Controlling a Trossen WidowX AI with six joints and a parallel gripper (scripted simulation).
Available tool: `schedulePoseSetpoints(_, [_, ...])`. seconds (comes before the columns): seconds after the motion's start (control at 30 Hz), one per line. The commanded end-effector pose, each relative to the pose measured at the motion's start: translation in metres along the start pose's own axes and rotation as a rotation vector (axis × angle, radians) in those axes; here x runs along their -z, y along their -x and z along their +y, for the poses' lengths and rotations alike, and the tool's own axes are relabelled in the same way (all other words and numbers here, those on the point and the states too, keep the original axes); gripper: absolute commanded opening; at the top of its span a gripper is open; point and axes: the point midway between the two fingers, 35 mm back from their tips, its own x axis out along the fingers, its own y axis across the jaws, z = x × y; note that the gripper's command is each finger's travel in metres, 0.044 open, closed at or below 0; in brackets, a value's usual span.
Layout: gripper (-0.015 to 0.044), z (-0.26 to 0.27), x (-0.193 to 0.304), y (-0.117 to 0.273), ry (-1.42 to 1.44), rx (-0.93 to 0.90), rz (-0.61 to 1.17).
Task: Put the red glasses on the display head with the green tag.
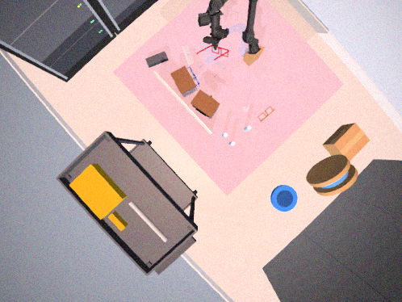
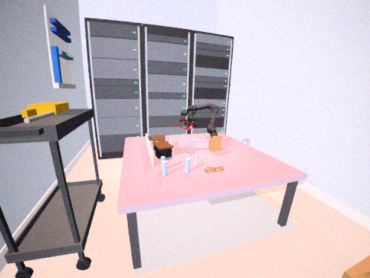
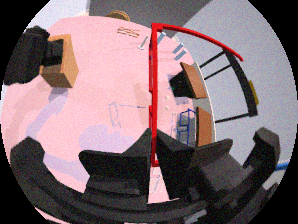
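The wrist view shows the end effector (image 1: 215,48) (image 3: 150,131) clamped on the red glasses (image 1: 221,51) (image 2: 184,125) (image 3: 154,90); the exterior view shows them raised above the pink desk (image 1: 242,161) (image 2: 238,186) (image 3: 115,65), well apart from the heads. Only the exterior view shows a wall panel (image 2: 52,56) with blue pieces; server racks (image 1: 94,56) (image 2: 142,89) stand behind.

Top view: table (image 1: 299,93) (image 2: 223,189) (image 3: 100,115) upper centre, cart (image 1: 141,190) (image 2: 64,189) (image 3: 243,85) lower left, box (image 1: 97,191) (image 2: 46,108) on cart. 2 display heads on table: upper head (image 1: 182,78) (image 2: 159,137) (image 3: 204,125), lower head (image 1: 205,103) (image 2: 163,150) (image 3: 195,80) just beside, below right. Bucket (image 1: 283,198) lower right, left of stool (image 1: 328,169) (image 3: 118,15).
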Motion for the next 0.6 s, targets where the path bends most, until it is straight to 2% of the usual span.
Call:
schedulePoseSetpoints(0.0, [0.0, 0.001, 0.003, 0.01, 0.093, 0.041, 0.007])
schedulePoseSetpoints(0.57, [0.0, 0.013, 0.013, 0.05, 0.56, 0.183, 0.112])
